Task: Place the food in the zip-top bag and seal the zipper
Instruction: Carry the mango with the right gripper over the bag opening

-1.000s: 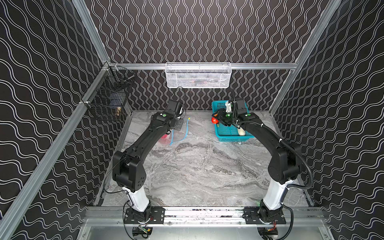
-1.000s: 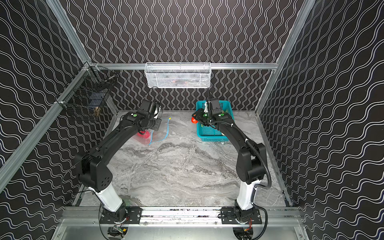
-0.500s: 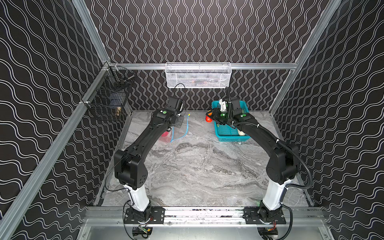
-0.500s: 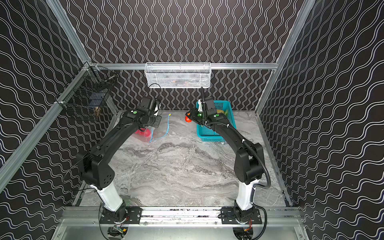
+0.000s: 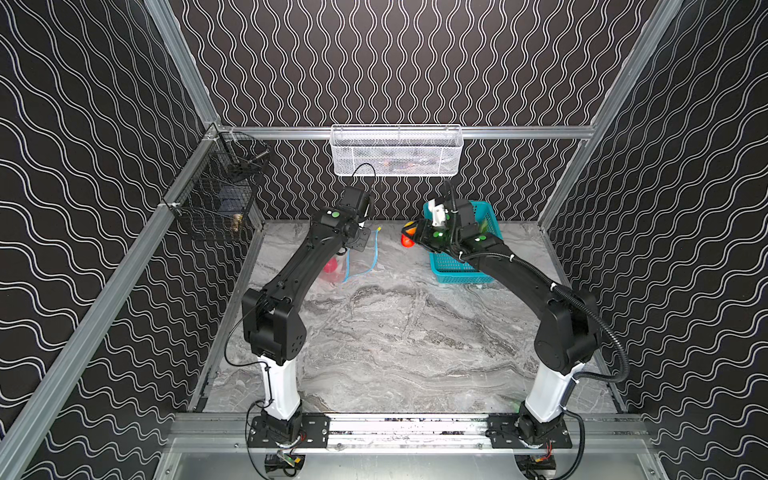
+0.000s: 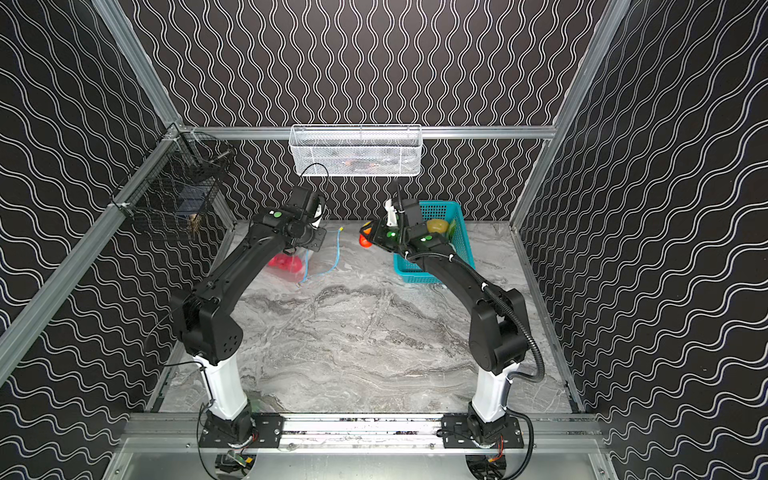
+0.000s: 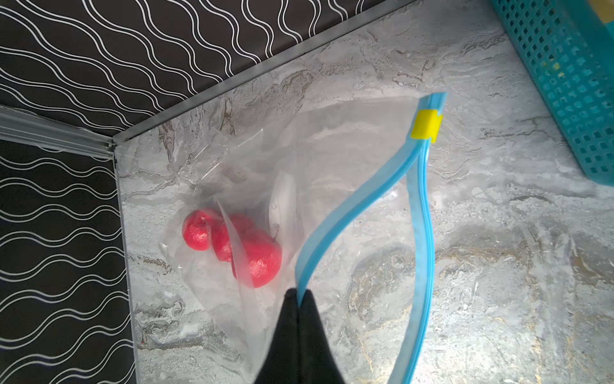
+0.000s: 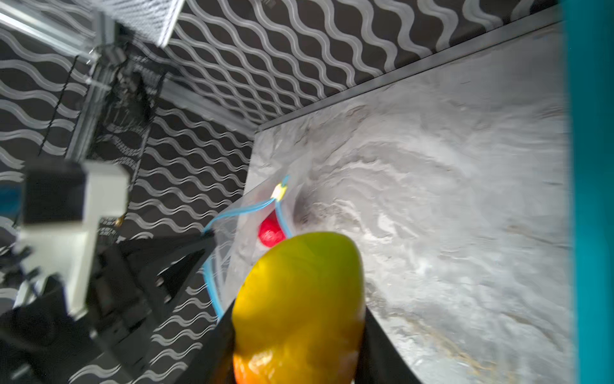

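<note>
Clear plastic zip-top bag (image 7: 332, 149) at far-left corner of table (image 5: 395, 332), mouth gaping, one lip of blue zipper (image 7: 349, 212) pinched up by closed left gripper (image 7: 300, 296). Inside: three red tomatoes (image 7: 259, 262). Over last second, carried off teal basket (image 5: 461, 266) toward bag mouth: one yellow-green-orange piece (image 8: 299, 266), clamped in right gripper (image 8: 298, 309). Puts drop-in next, likely. One yellow slider (image 7: 426, 124) at zipper end; in basket one potato (image 6: 437, 225) and a green piece showing, rest hidden.

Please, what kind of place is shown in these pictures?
Probably a robot test cell, not a real kitchen: black wave-patterned wall panels on a silver aluminium frame enclose a grey marble-look tabletop, with two black robot arms bolted in front.
</note>
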Controlling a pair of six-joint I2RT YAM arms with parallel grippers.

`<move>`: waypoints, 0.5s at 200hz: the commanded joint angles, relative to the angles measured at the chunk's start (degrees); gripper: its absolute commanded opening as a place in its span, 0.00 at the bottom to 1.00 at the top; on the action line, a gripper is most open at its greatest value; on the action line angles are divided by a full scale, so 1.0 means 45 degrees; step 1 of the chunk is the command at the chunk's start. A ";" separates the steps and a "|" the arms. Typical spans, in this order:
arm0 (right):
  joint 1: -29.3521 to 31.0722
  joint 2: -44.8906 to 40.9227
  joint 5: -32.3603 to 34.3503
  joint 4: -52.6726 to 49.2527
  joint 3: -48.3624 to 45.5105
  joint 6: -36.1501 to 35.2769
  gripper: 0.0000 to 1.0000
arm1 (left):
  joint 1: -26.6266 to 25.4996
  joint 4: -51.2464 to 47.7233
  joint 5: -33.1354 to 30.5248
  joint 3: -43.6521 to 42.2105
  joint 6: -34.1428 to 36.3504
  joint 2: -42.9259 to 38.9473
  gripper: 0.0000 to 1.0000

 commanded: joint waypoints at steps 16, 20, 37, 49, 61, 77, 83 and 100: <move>0.0271 -0.0014 -0.0443 0.1174 0.0007 0.0370 0.40 | 0.0006 -0.0426 0.0096 0.0027 -0.0516 -0.0066 0.00; 0.0301 0.0012 -0.0469 0.1196 0.0036 0.0372 0.40 | 0.0017 -0.0398 0.0152 -0.0014 -0.0521 -0.0070 0.00; 0.0488 0.0173 -0.0604 0.1417 0.0086 0.0540 0.40 | 0.0008 -0.0449 0.0174 -0.0061 -0.0529 -0.0025 0.00; 0.0686 0.0333 -0.0629 0.1535 0.0171 0.0660 0.40 | -0.0013 -0.0489 0.0133 -0.0015 -0.0515 0.0009 0.00; 0.0924 0.0549 -0.0627 0.1569 0.0342 0.0718 0.40 | -0.0012 -0.0509 0.0195 0.0039 -0.0485 0.0036 0.00; 0.1178 0.0967 -0.0613 0.1623 0.0581 0.0825 0.40 | -0.0101 -0.0578 0.0230 0.0086 -0.0512 0.0078 0.00; 0.1244 0.1094 -0.0616 0.1646 0.0656 0.0853 0.40 | -0.0167 -0.0587 0.0164 0.0086 -0.0481 0.0096 0.00; 0.1367 0.1304 -0.0588 0.1718 0.0768 0.0978 0.40 | -0.0467 -0.0586 -0.0276 0.0086 -0.0342 0.0142 0.00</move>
